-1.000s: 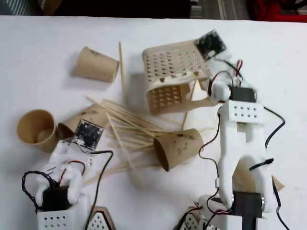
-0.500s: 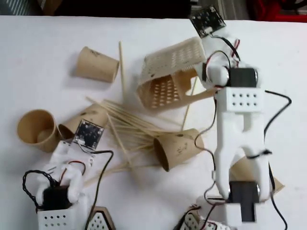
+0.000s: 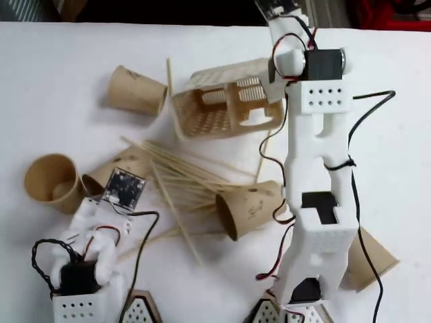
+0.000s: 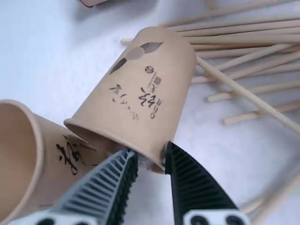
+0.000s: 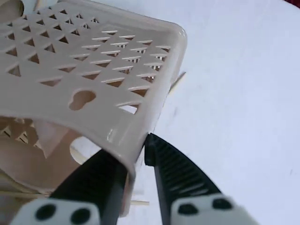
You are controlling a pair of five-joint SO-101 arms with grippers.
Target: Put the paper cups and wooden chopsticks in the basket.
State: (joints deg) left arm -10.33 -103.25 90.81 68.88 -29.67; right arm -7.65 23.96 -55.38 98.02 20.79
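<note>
A cream perforated basket (image 3: 222,101) lies tipped on its side at the far middle of the table. My right gripper (image 3: 273,70) is shut on its rim; the right wrist view shows the basket (image 5: 93,84) wall pinched in that gripper (image 5: 136,150). My left gripper (image 4: 149,157) is shut on the rim of a paper cup (image 4: 150,93) lying on its side, touching another cup (image 4: 28,150). Wooden chopsticks (image 3: 182,178) lie scattered mid-table. More paper cups lie at the far left (image 3: 135,89), the left edge (image 3: 50,182) and the centre (image 3: 249,207).
Another paper cup (image 3: 369,261) lies near the front right, partly behind the right arm (image 3: 316,202). A single chopstick (image 3: 170,81) lies between the far-left cup and the basket. Bare white table (image 3: 60,47) stretches along the far left and the right side.
The right arm has stretched farther away, dragging the basket left and turning its open top more upward. The left arm and its cup have not moved.
</note>
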